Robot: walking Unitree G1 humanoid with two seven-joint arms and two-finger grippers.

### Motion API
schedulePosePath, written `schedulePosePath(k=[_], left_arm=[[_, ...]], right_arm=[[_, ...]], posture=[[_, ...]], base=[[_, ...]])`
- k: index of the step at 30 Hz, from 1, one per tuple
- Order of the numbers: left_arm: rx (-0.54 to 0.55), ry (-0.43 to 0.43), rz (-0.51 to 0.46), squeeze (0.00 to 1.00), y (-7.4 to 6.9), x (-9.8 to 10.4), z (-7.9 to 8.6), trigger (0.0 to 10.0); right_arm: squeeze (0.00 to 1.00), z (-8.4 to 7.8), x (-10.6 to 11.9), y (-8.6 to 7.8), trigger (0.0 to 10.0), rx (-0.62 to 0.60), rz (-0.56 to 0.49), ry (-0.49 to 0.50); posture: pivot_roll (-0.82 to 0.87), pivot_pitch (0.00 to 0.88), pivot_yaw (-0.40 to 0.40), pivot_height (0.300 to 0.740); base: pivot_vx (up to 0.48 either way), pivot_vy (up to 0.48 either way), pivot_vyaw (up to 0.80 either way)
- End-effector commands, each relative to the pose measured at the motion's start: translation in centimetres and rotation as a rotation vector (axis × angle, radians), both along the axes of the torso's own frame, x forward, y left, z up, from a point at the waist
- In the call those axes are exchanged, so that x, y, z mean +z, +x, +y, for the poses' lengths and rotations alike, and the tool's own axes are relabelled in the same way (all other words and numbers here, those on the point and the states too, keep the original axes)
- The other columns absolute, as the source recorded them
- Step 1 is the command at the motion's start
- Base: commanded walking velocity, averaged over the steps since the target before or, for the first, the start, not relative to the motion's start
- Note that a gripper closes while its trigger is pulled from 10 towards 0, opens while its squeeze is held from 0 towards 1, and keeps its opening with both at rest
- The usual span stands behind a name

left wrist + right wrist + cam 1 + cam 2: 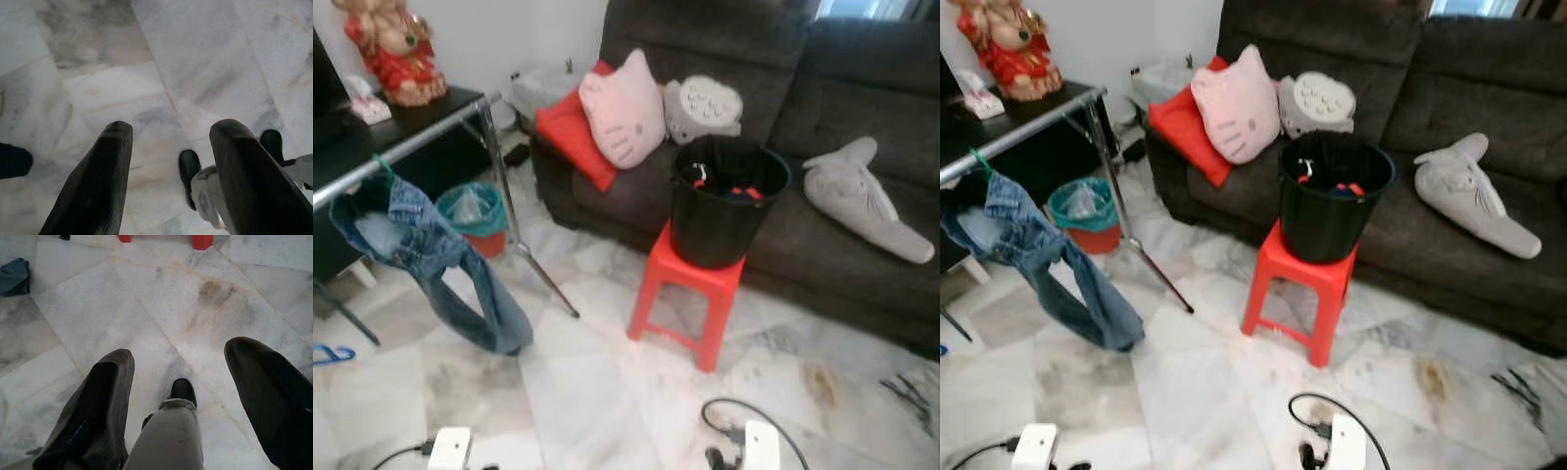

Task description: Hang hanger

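A green hanger (384, 168) already sits hooked on the metal rail (406, 147) at the robot's left, carrying a pair of jeans (431, 259) that droop toward the marble floor (597, 392). What may be more hangers, red and dark, lie inside the black bucket (720, 211) on the red stool (690, 289) in front of the sofa (862, 117); they are too small to tell. So the next one is likely still to fetch. Both arms hang low, well apart from the bucket: the left gripper (171, 171) and the right gripper (178, 396) are spread and empty, aimed at the bare floor
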State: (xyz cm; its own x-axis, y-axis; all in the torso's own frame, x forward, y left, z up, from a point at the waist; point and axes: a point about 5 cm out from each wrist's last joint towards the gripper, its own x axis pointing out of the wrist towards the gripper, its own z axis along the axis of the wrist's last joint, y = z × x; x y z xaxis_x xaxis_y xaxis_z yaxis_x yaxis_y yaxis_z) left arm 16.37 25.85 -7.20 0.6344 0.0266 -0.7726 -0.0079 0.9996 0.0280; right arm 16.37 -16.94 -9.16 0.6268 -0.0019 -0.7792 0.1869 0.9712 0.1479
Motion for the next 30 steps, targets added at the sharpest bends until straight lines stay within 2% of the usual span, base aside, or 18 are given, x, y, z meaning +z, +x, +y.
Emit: schedulePosePath(k=[1, 7, 16, 25, 30], left_arm=[[0.018, -0.015, 0.023, 0.00, -0.56, -0.26, 0.08, 10.0], [0.013, -0.015, 0.025, 0.00, -0.56, -0.26, 0.08, 10.0], [0.009, -0.018, 0.026, 0.00, -0.55, -0.26, 0.04, 10.0], [0.011, -0.019, 0.026, 0.00, -0.54, -0.26, 0.05, 10.0], [0.010, -0.021, 0.025, 0.00, -0.52, -0.25, 0.06, 10.0]], right_arm=[[0.00, -0.30, 0.15, 0.30, 10.0, -0.012, -0.009, -0.009], [0.00, -0.27, 0.20, 0.43, 10.0, -0.011, -0.011, -0.004], [0.00, -0.32, 0.36, 0.71, 10.0, 0.003, -0.026, -0.020], [0.00, -0.17, 0.31, 0.65, 10.0, -0.006, -0.021, -0.012], [0.00, -0.36, 0.41, 0.74, 10.0, -0.029, -0.037, -0.018]], posture=[[0.00, 0.000, 0.016, 0.740], [0.00, 0.000, 0.017, 0.740], [0.00, 0.000, 0.018, 0.740], [0.00, 0.000, 0.017, 0.740], [0.00, 0.000, 0.018, 0.740]], base=[[0.000, 0.000, 0.00], [0.000, 0.000, -0.74], [0.000, 0.000, 0.00], [0.000, 0.000, -0.69], [0.049, 0.000, 0.00]])
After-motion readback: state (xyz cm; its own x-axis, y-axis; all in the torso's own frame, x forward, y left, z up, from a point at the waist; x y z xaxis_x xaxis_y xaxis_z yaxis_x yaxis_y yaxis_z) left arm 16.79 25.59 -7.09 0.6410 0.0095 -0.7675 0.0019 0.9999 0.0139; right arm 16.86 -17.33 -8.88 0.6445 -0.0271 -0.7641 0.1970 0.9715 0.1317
